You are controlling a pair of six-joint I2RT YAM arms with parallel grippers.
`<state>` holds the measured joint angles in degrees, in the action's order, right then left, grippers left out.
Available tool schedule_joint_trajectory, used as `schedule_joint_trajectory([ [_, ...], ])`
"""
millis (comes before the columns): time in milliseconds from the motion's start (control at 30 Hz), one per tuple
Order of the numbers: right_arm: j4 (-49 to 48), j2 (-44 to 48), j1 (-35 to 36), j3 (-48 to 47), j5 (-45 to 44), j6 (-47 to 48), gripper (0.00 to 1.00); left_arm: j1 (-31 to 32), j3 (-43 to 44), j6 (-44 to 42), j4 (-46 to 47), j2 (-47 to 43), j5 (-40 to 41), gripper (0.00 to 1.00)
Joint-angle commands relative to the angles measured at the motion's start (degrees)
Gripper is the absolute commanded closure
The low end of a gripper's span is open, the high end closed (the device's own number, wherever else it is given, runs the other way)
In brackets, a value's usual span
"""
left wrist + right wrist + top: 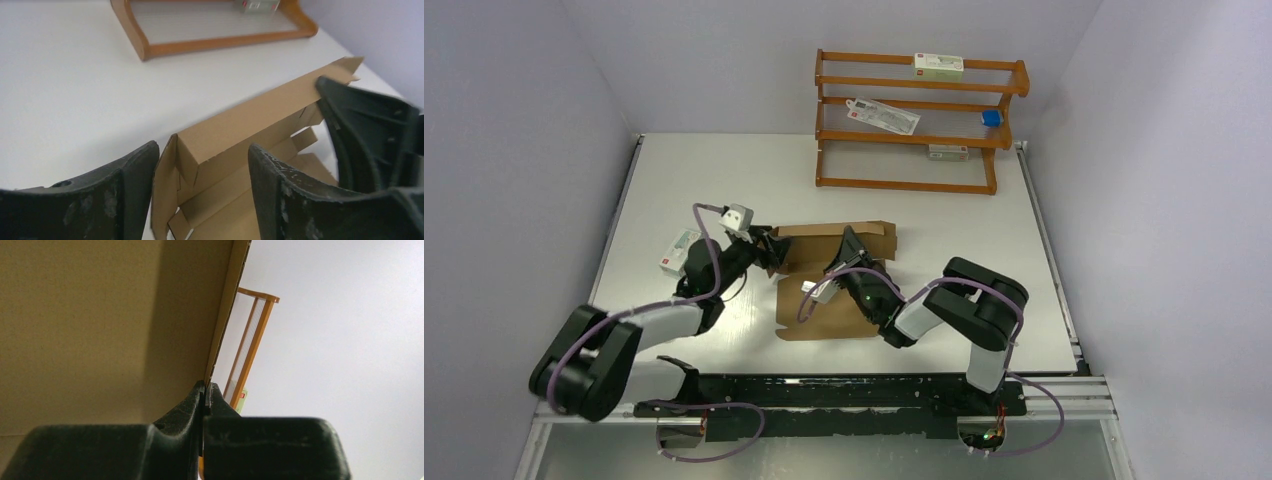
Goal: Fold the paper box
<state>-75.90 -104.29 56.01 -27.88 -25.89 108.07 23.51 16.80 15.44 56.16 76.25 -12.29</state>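
Paper box (pixel 822 318) sits mid-way across the table (pixel 724 190), half formed: base flat, far wall raised. My right gripper (pixel 205 391) is pinched tight on the edge of a standing panel. My left gripper (pixel 204 150) is spread wide, straddling the box's left end corner and clamping nothing. Step, as I judge it, is raising the end wall. Next move calls for tucking the loose corner tabs inward, right holding the panel upright.

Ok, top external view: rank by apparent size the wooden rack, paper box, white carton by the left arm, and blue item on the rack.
1. wooden rack, clearly largest
2. paper box, even though partly hidden
3. white carton
4. blue item, smallest
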Motion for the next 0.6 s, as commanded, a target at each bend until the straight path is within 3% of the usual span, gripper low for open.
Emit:
schedule_joint_trajectory([
  [0,-10.90,1.06,-2.01,0.07,1.24,0.99,1.00,-0.17,1.40,-1.57,-9.11,-8.83,1.83,0.28],
  [267,-10.09,2.37,-2.69,-0.48,1.99,1.39,1.00,-11.64,3.65,2.79,-16.09,-13.84,-5.10,0.29],
  [567,-10.62,2.39,-2.60,0.68,1.72,1.00,1.00,-15.16,8.32,1.21,-21.16,-2.76,-7.61,0.31],
])
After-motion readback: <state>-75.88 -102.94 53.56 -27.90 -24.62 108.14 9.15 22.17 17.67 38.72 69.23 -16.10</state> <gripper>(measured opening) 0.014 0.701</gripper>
